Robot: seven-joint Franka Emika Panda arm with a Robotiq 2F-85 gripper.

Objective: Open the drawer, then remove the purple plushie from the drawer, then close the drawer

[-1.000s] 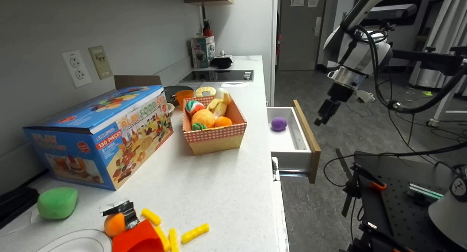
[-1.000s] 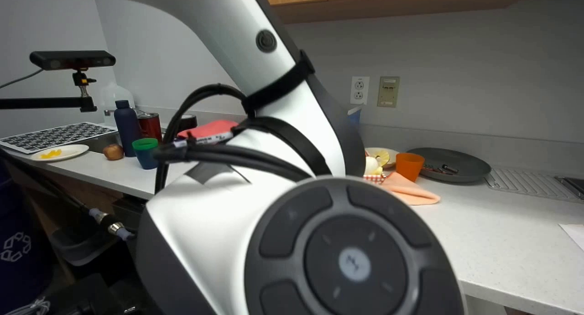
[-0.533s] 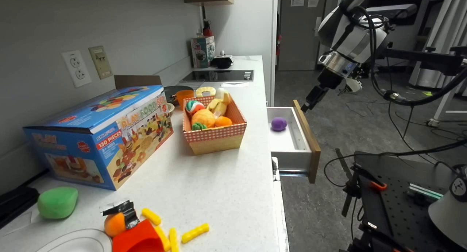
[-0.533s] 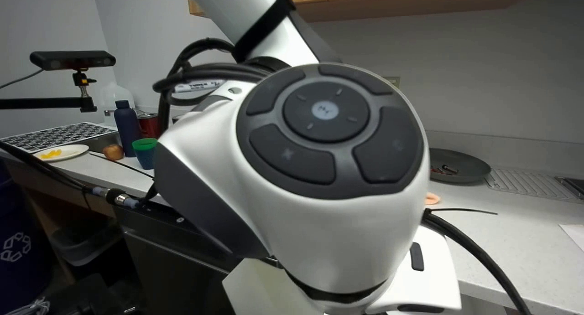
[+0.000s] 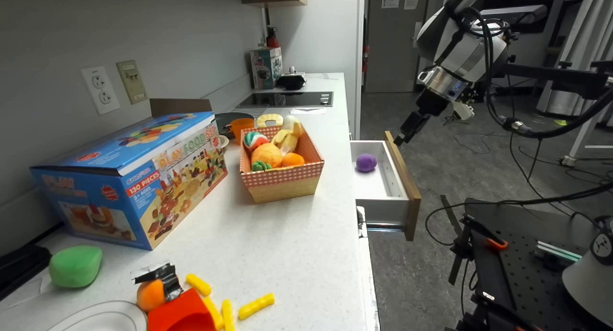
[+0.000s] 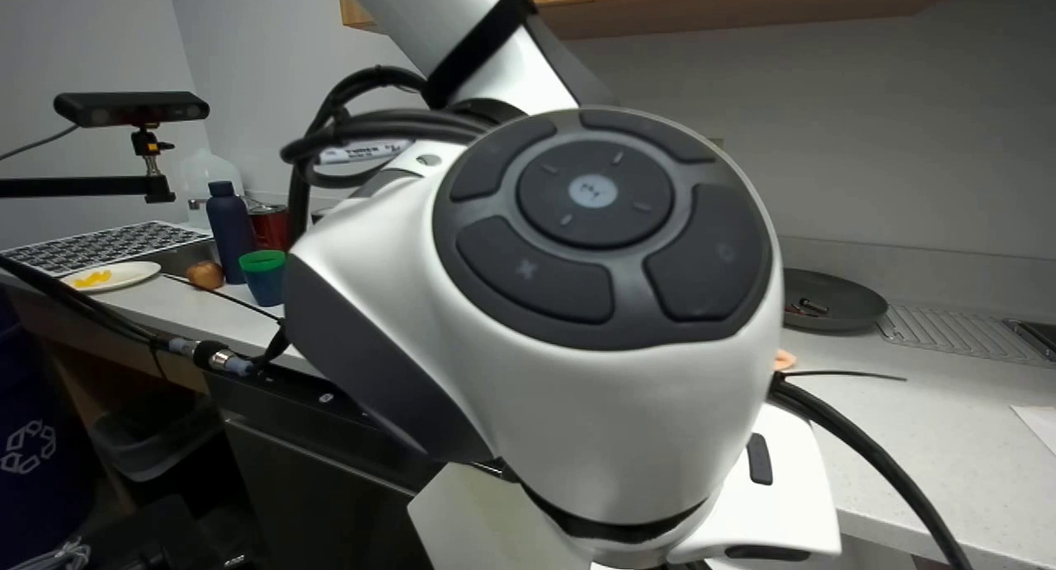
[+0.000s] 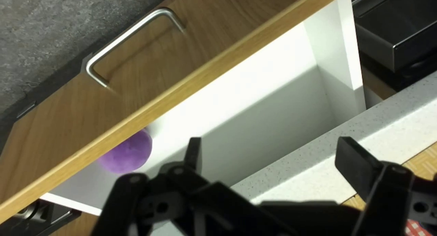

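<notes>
Closest to the wrist camera, the gripper (image 7: 269, 143) has its two fingers (image 7: 356, 166) spread wide apart, holding nothing. Below them the drawer (image 7: 205, 70) stands open, a metal handle (image 7: 126, 37) on its tan wood front. Inside lies the purple plushie (image 7: 128, 152), resting on the white bottom and partly hidden, in the wrist view, by the top edge of that front. Beyond the drawer comes the counter (image 5: 292, 254); on it, in an exterior view, stands the red basket (image 5: 285, 192), filled with toy food (image 5: 266, 155). Farther back, a blue play-food box (image 5: 158, 175) sits near the wall (image 5: 167, 39).
</notes>
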